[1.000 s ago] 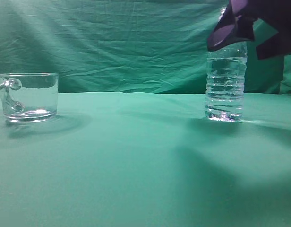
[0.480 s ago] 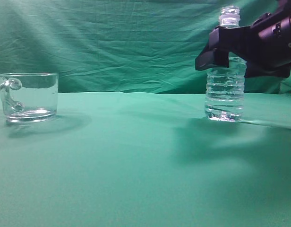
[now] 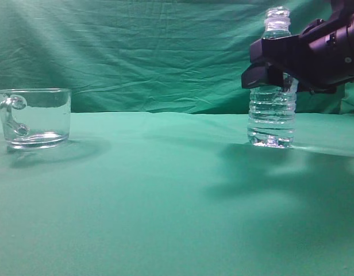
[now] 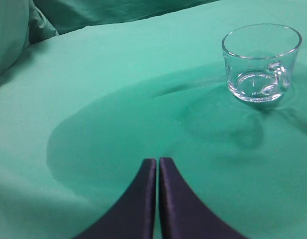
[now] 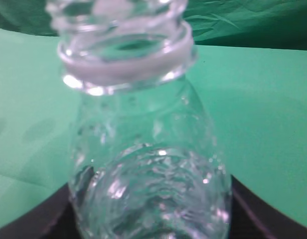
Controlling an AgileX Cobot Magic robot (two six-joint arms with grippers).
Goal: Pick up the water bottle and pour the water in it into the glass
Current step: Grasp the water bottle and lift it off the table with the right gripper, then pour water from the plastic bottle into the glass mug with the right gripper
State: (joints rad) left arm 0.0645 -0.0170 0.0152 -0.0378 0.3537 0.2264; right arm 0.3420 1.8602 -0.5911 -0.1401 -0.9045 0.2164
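Observation:
The water bottle [image 3: 272, 109] stands uncapped on the green cloth at the right, with water [image 3: 272, 123] filling its ribbed body. My right gripper [image 3: 269, 63] comes in from the right and its dark fingers [image 5: 46, 224] are closing around the bottle's upper body [image 5: 148, 174]. The bottle's base rests on the cloth. The glass [image 3: 34, 118] stands empty at the far left, its handle towards the camera. It also shows in the left wrist view [image 4: 260, 62], up and to the right of my left gripper [image 4: 158, 160], which is shut and empty above the cloth.
The green cloth [image 3: 165, 190] covers the table and hangs as a backdrop behind it. A wide stretch of cloth lies between the glass and the bottle. The left gripper does not show in the exterior view.
My right gripper came down from the bottle's neck to its upper body and closed in on it. The bottle shifted slightly left. The glass has not moved.

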